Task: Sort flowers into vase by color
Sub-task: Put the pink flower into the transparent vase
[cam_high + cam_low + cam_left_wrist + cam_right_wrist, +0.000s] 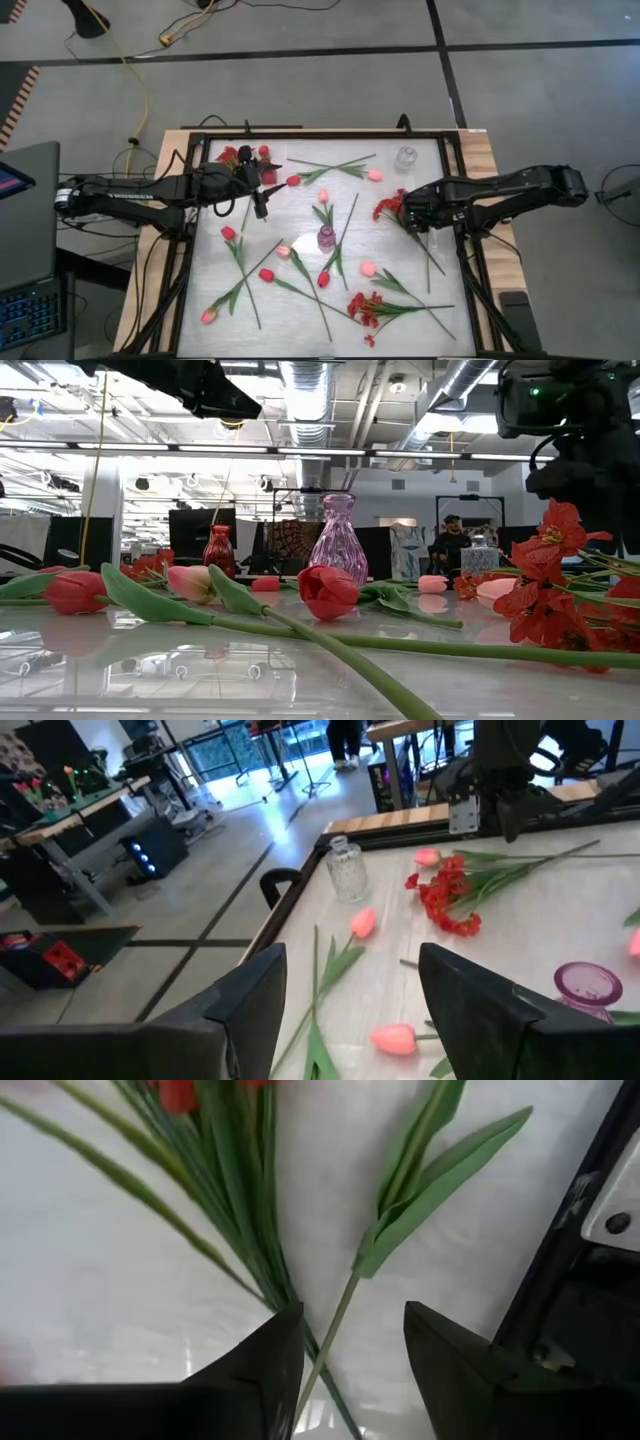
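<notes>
Pink tulips (375, 175), red tulips (228, 233) and red bunches of small blossoms (368, 308) lie flat on the white table top. My right gripper (408, 218) is open just above the stems of one red bunch (388, 207). In the right wrist view (350, 1320) its fingers stand on either side of the crossing green stems (255, 1240); I cannot tell whether they touch. My left gripper (262, 208) is open and empty above the table's far left part, and it also shows in the left wrist view (350, 970).
A purple glass vase (326, 238) stands mid-table, a clear glass vase (405, 157) at the far right, and a red vase (268, 176) by the left gripper, next to another red bunch (232, 156). A black frame (462, 200) runs round the table top.
</notes>
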